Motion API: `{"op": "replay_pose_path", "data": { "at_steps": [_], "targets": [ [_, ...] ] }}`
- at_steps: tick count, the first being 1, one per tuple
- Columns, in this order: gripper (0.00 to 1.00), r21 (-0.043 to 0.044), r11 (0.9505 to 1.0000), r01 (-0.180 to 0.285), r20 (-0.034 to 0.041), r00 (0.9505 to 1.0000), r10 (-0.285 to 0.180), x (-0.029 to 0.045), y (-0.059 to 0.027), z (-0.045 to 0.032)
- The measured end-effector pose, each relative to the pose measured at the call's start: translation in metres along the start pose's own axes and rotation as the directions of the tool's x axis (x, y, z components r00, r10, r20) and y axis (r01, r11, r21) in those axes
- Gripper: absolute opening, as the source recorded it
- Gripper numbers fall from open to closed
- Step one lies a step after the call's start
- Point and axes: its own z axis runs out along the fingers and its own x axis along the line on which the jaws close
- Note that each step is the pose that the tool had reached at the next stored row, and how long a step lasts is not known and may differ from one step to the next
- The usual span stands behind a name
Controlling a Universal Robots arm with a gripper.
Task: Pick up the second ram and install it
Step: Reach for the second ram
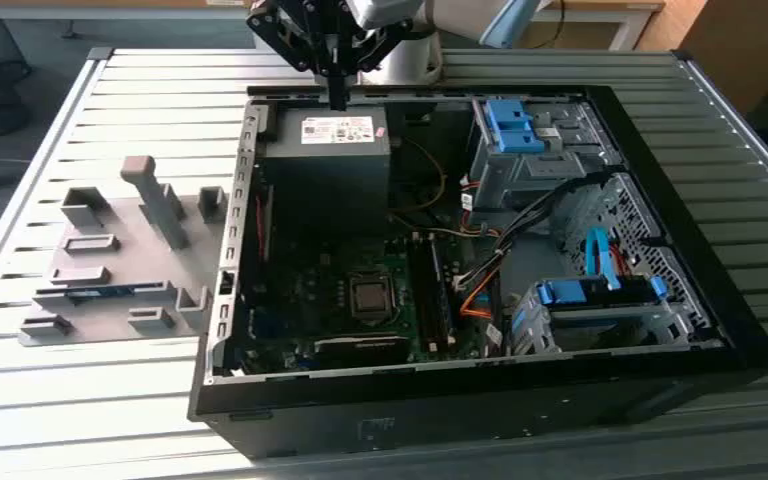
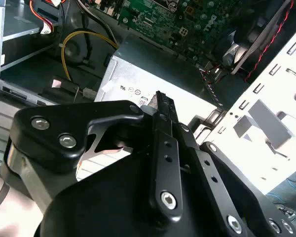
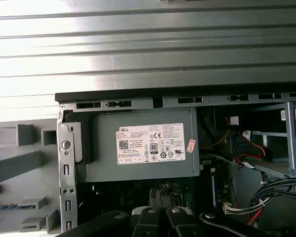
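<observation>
Showing thin blue edge, second ram

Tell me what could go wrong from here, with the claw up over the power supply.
1. The claw hangs close above the case's rim; a low sideways move could clip it.
2. The second ram lies low in the grey holder, and its tall post could get struck.
3. Orange cables beside the black slots might snag.

The gripper hung above the far rim of the open computer case, over the power supply, fingers together and empty. The second ram lay in the grey holder at the exterior view's left, well apart.
</observation>
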Motion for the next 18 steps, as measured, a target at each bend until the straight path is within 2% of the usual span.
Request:
{"op": "replay_pose_path", "data": {
  "at_steps": [18],
  "targets": [
    [0.11, 0.0000, 1.0000, 0.000, 0.0000, 1.0000, 0.000, 0.0047, -0.0003, -0.0001]
  ]
}}
